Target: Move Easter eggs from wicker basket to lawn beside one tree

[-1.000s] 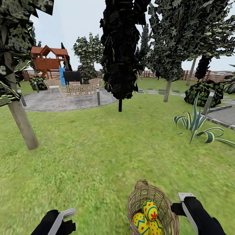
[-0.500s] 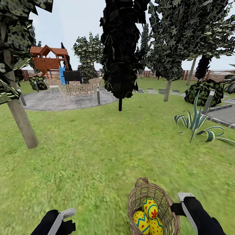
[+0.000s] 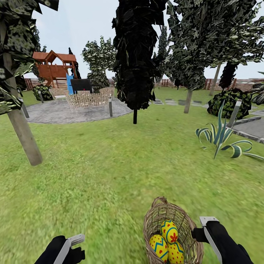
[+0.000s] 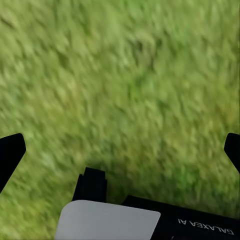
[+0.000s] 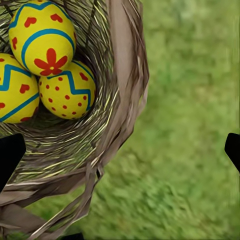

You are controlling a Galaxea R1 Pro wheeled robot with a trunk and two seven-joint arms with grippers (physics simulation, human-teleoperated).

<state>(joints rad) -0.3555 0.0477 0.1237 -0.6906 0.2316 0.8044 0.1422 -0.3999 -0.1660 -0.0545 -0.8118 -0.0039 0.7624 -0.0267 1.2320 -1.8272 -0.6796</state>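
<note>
Mottled green lawn [image 3: 110, 172]: brown woven wicker basket [image 3: 158, 214] at your near edge, three yellow zigzag-painted eggs [image 3: 168, 231] inside. Smooth, round, likely slippery; pinch topmost across middle. Right gripper [image 5: 120, 150], left gripper [image 4: 120, 150]: fingers wide, empty.

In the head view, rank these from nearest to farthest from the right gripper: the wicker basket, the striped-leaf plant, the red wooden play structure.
1. Wicker basket: right beside the right gripper, on its left.
2. Striped-leaf plant: mid-lawn, ahead on the right.
3. Red wooden play structure: far back on the left, beyond the paving.
</note>
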